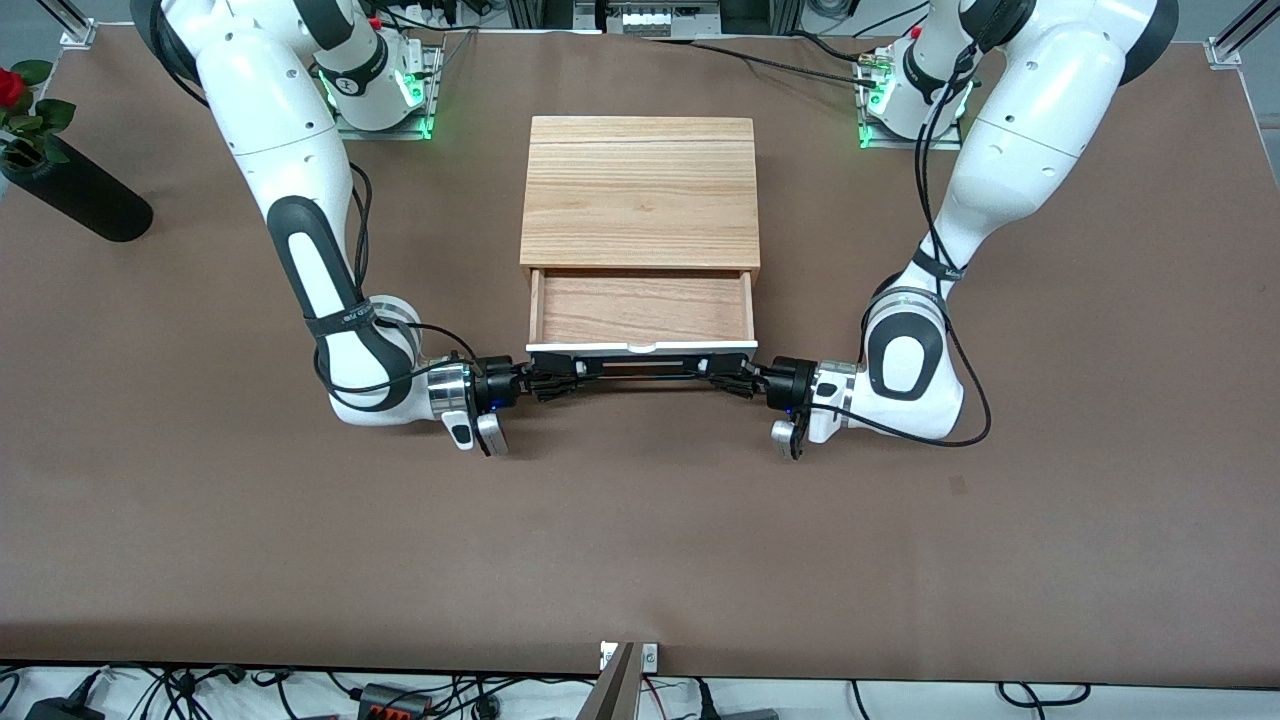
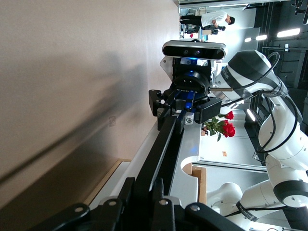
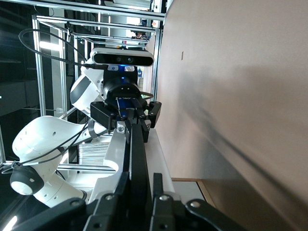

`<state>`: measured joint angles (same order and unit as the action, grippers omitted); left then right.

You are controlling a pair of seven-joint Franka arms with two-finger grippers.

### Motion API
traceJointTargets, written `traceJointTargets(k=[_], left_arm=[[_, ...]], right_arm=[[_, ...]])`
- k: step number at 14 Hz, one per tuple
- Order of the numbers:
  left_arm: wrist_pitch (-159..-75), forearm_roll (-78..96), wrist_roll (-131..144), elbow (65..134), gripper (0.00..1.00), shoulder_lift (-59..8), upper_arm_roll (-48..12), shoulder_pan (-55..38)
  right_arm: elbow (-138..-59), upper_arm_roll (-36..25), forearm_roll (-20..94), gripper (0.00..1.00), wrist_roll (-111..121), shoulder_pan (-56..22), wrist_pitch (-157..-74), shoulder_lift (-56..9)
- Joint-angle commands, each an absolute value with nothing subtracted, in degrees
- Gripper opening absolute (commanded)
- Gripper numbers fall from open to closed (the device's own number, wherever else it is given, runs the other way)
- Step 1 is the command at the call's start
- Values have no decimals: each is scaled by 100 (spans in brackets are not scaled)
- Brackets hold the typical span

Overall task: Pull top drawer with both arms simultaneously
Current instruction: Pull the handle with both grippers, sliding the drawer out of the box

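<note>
1. We see the top drawer (image 1: 641,312) drawn partly out of its light wooden casing (image 1: 640,190) at the middle of the bench (image 1: 640,520), its reddish-brown floor bare and its white front panel (image 1: 641,347) facing the front camera.
2. Our left pincer (image 1: 735,378) is closed on the black bar handle (image 1: 641,366) at the end toward the left arm's side of the bench; in the left wrist view the bar (image 2: 166,149) runs straight out from between its fingers.
3. Our right pincer (image 1: 552,378) is clamped on the same handle at the other end; the right wrist view shows the bar (image 3: 137,154) leaving its fingers and reaching the left pincer (image 3: 126,111).
4. We judge the two grips are set at the bar's ends so the pull is even and the wide drawer does not skew or jam in its casing.
5. Both forearms lie low, roughly level with the handle, which suits a straight pull toward the front camera.
6. We judge the pull well under way, with more travel possibly left.
7. A black vase of red roses (image 1: 60,175) stands well apart, near the right arm's end.
</note>
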<state>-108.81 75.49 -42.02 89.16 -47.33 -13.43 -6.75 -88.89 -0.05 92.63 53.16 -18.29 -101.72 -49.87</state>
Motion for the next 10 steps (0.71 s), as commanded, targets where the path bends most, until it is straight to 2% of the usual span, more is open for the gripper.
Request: traceJointTargets(k=[1, 2, 3, 4, 5, 6, 7, 10], left_arm=[[-10758, 7787, -4043, 8649, 17, -4702, -1354, -510], [-10758, 7787, -4043, 8657, 18, -4702, -1354, -510], [-10758, 7787, -4043, 8657, 25, -4693, -1354, -510], [-10758, 7778, -4043, 8649, 40, -4693, -1345, -510], [-10758, 7770, -4052, 8648, 47, -4693, -1345, -510], [-10758, 7770, -4043, 8631, 66, -4685, -1345, -510], [-10758, 7743, -4043, 8605, 70, -4685, -1345, -510], [-10767, 7734, -4113, 8604, 72, -4685, -1327, -510]], right_arm=[[-8885, -44, 9185, 100, 5414, -1828, -10529, -5186], [-8903, -44, 9176, 100, 5423, -1819, -10547, -5159], [-8912, -44, 9167, 100, 5432, -1793, -10529, -5150], [-8912, -44, 9167, 100, 5423, -1776, -10521, -5142], [-8912, -44, 9167, 100, 5414, -1767, -10521, -5089], [-8912, -44, 9167, 100, 5414, -1758, -10512, -5054], [-8912, -44, 9167, 100, 5414, -1706, -10494, -5045], [-8912, -44, 9167, 100, 5405, -1635, -10442, -4931]])
